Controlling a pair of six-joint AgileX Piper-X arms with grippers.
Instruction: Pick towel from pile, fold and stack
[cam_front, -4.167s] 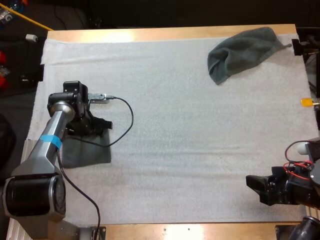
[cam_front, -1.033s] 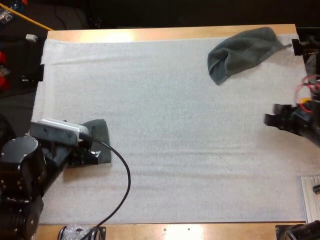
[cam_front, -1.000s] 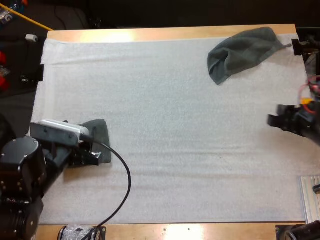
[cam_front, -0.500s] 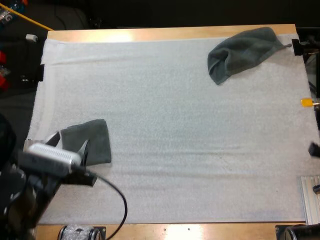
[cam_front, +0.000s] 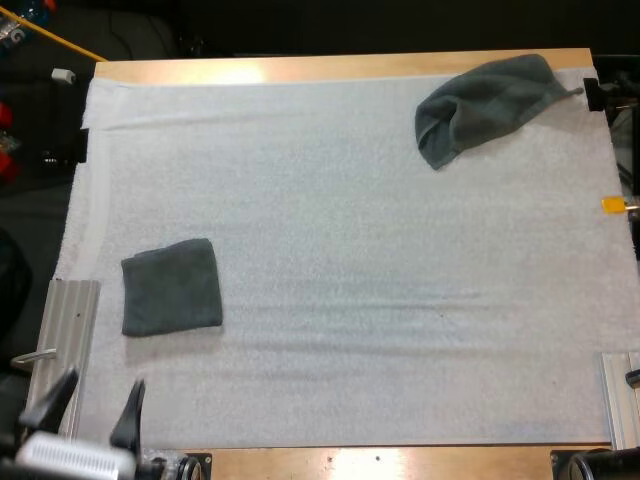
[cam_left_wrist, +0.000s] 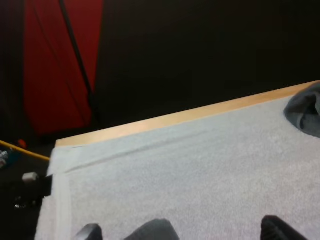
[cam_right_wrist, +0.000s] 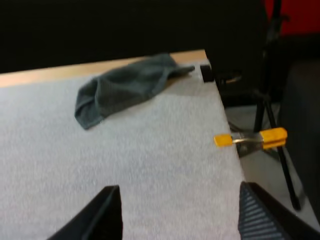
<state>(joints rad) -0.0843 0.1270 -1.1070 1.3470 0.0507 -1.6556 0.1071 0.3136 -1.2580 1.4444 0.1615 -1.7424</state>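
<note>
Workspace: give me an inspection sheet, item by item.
Surface: white mat on wooden table, lying flat, faint creases.
Job's things: folded dark grey-green towel at the mat's near left; crumpled dark grey-green towel at its far right corner.
Clutter: nothing seen.
Grippers: left gripper at the near left edge, fingers open, empty; right gripper out of the high view, fingers open, empty.
Cables: nothing seen.
Surroundings: ribbed metal rails at both near corners.

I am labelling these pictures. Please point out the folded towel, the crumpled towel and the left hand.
folded towel (cam_front: 171, 287), high view, middle of its top face.
crumpled towel (cam_front: 490, 105), high view, middle of the heap.
left hand (cam_front: 100, 385), high view, midway between its open fingertips.
</note>
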